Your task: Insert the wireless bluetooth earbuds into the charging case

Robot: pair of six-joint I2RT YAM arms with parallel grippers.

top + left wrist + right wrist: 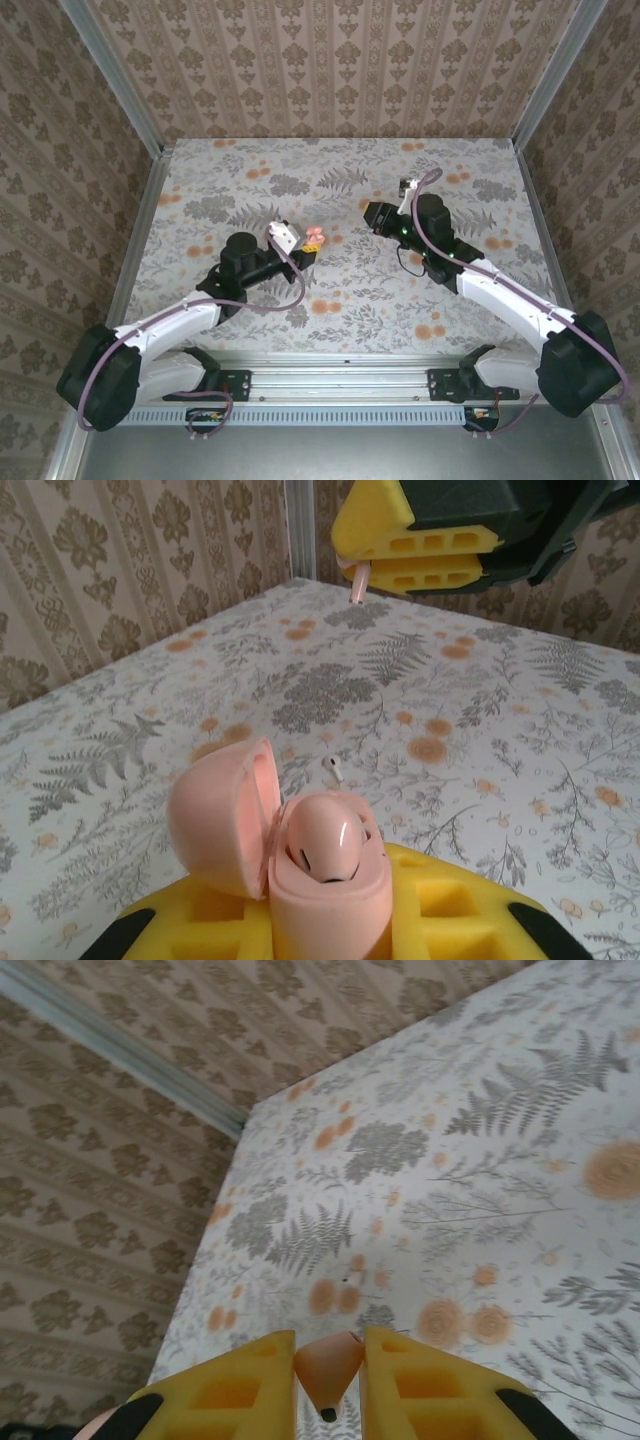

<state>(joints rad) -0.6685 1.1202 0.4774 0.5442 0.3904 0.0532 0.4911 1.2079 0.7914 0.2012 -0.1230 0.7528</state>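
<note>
The pink charging case stands upright between my left gripper's yellow fingers, which are shut on it. Its lid hangs open to the left. One pink earbud sits in the case. My right gripper is shut on a second pink earbud, whose dark tip points down. From the left wrist view the right gripper hovers high above the table beyond the case, with a pink stem poking out. In the top view the case and the right gripper are apart.
A tiny whitish earbud-shaped piece lies on the floral table just beyond the case. Patterned walls enclose the table on three sides, with a metal corner post at the back left.
</note>
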